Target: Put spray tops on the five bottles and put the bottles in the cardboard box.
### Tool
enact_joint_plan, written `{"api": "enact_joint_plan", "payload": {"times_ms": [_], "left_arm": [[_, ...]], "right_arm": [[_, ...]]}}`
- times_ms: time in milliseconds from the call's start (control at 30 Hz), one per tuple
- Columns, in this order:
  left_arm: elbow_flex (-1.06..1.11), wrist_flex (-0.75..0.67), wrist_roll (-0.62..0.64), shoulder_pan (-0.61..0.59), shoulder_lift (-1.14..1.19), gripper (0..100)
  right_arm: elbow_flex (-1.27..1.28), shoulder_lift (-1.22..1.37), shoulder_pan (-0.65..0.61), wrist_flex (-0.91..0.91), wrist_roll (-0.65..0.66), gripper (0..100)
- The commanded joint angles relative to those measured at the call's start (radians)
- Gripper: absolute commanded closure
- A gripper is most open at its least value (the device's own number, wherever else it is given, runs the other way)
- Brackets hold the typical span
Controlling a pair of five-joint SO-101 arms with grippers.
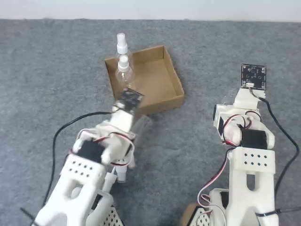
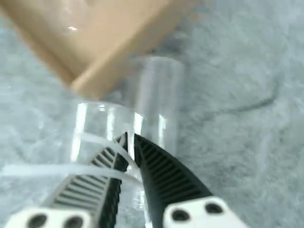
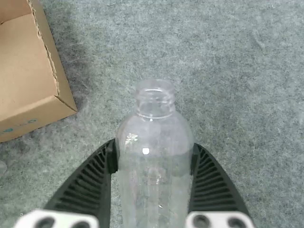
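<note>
My left gripper (image 2: 127, 142): jaws pressed together, tips at a clear bottle (image 2: 152, 90) beside the cardboard box (image 1: 157, 80)'s near wall. My right gripper (image 3: 153, 151) pinches an uncapped bottle (image 3: 154, 123), long axis along the jaws, neck pointing away. The box lies far-left of it, and the left arm is nearer.

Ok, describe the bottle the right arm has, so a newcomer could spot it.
Start at the cardboard box and go across the grey carpet to the right arm. The clear bottle is gripped in its end effector. Its neck is open, with no spray top, unlike the capped bottles at the box.
</note>
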Motion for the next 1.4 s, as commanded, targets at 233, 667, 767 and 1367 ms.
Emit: {"api": "enact_joint_plan", "payload": {"times_ms": [233, 667, 767, 1367], "left_arm": [[0.085, 0.003, -0.055, -0.324, -0.307, 98], [0.15, -0.025, -0.167, -0.638, -0.351, 98], [0.189, -0.089, -0.187, -0.747, -0.351, 98], [0.254, -0.222, -0.364, -1.206, -0.345, 80]], "right_arm": [[-0.012, -0.03, 0.012, -0.036, -0.006, 93.2], [-0.011, -0.03, 0.008, -0.036, -0.006, 93.2], [-0.011, -0.03, 0.005, -0.036, -0.006, 93.2], [0.031, -0.03, 0.002, -0.09, -0.006, 93.2]]}}
